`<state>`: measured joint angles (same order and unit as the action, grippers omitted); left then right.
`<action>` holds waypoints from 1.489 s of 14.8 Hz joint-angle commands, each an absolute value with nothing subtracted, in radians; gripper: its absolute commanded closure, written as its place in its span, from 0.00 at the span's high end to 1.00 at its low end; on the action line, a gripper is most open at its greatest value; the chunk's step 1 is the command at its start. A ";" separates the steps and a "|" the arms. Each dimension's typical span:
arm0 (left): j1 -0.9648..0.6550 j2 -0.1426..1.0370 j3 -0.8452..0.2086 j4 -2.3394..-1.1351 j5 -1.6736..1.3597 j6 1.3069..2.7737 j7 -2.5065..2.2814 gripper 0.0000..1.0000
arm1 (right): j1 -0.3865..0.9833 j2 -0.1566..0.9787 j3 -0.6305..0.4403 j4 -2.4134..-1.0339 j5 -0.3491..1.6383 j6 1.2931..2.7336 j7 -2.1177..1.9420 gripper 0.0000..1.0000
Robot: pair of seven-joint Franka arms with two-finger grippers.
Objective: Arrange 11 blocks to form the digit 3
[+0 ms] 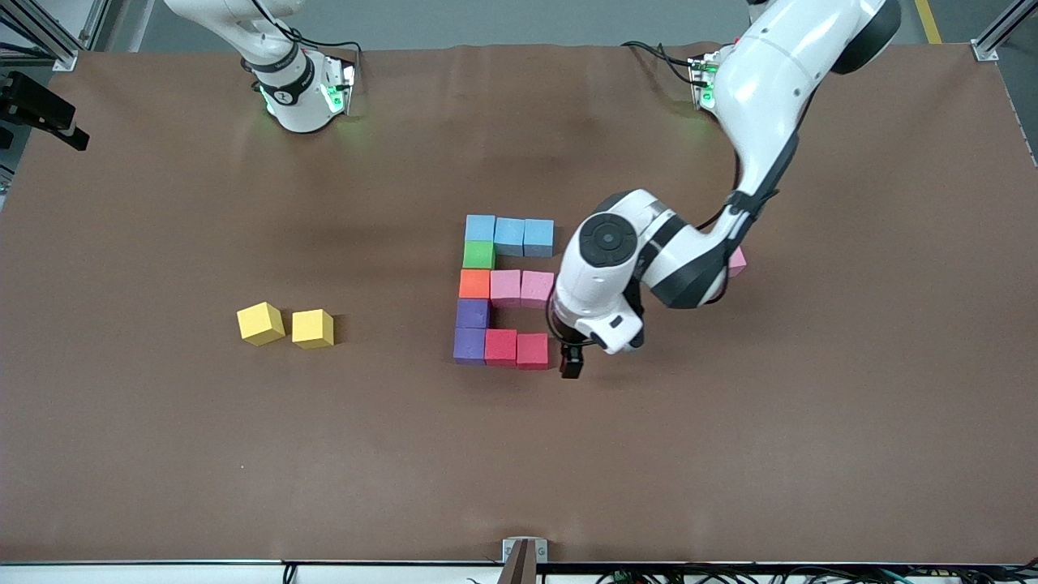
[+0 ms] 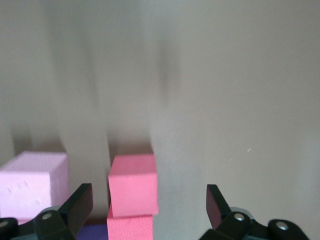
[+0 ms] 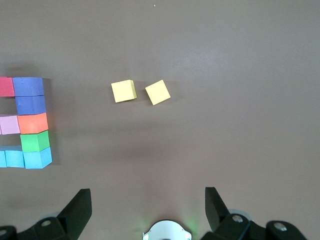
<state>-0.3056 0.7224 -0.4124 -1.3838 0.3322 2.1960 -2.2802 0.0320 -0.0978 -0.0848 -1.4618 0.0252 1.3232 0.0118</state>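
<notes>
Looks finished: digit 3 (image 1: 474, 284) at mid-table, all eleven blocks touching, with a blue bar (image 1: 509, 235) farthest from the front camera, a pink bar (image 1: 521, 288) in the middle, a red bar (image 1: 516, 349) nearest, and a green (image 1: 479, 255), orange and purple (image 1: 471, 328) column joining them on the right arm's side. Left gripper (image 1: 572, 361) well above bare table (image 1: 730, 446), just to the side of the end red block (image 1: 532, 350), fingers (image 2: 80, 202) spread wide and holding nothing. Main risk from here, as a judgement: clipping that red block if the hand dips on the way out. Any low sideways drift toward the figure, or a dip that swings a finger inward, likely to shove the light foam cube and open a gap in the red bar or skew its neighbour. Safer to rise straight up before retracting. Second risk: the left elbow, hanging over a spare pink cube (image 1: 736, 262) toward the left arm's end of the table; a low sweep there apt to knock it, though well apart from the figure. Right gripper (image 3: 147, 200) waiting high near its base, also wide and empty; two yellow cubes (image 1: 286, 326) toward the right arm's end, not part of the figure and best left alone.
</notes>
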 commanded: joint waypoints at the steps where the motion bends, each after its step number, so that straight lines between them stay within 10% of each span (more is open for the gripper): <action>1: -0.206 0.556 -0.443 -1.577 0.311 2.195 -2.157 1.00 | 0.029 -0.109 -0.078 -1.471 0.014 1.328 0.002 1.00; 12: 0.313 0.322 -0.670 -1.882 0.311 2.174 -1.064 1.00 | 0.034 -0.107 -0.078 -1.470 -0.009 1.333 0.012 1.00; 22: 0.520 0.183 -0.673 -1.846 0.270 1.955 -0.390 1.00 | 0.038 -0.107 -0.078 -1.473 -0.009 1.330 0.014 1.00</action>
